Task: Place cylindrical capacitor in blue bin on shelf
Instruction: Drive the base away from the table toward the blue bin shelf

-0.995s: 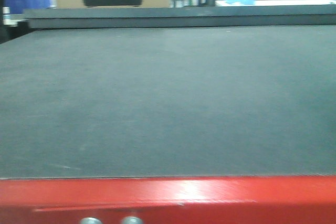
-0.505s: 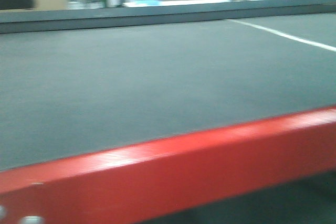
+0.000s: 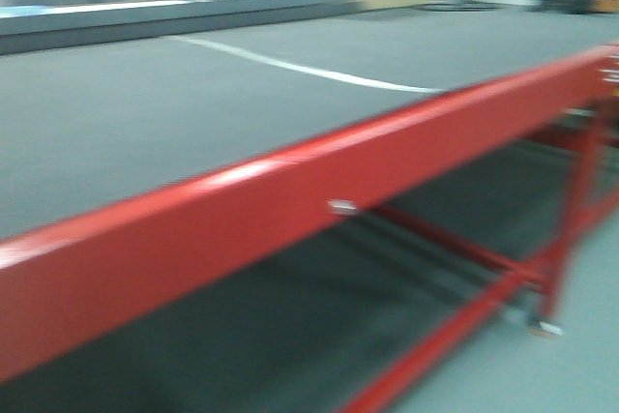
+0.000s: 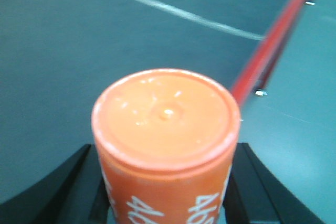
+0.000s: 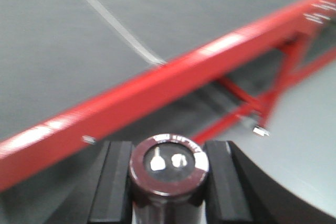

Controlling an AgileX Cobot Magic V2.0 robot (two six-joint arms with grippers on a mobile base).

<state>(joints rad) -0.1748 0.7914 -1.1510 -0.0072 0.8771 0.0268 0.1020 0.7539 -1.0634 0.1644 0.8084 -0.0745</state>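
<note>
1. We judge the step in hand to be the carry. The right claw (image 5: 168,184) is closed on the cylindrical capacitor (image 5: 169,162), a dark maroon can with a black top bearing two pale spots. It stands upright between the black pads (image 5: 113,182).
2. The left claw (image 4: 165,195) is clamped on an orange cylinder (image 4: 166,121) with white print down its side, also upright. It may be a capacitor too; we cannot tell which of the two the task means.
3. Ahead of and below both claws runs the red rail (image 3: 290,210) of a grey-topped table (image 3: 145,113), with a white line (image 3: 309,72) farther out across the top.
4. No shelf or blue bin shows in any view, so we take the placing as not yet begun.
5. The next move calls for getting the shelf in sight and bringing the loaded claw over the bin's mouth. The claw should lower first and only then spread its pads.
6. All views are smeared. The bottom edge cuts off both cylinders, so we cannot see how deep each grip sits. The orange print reads only in part.
</note>
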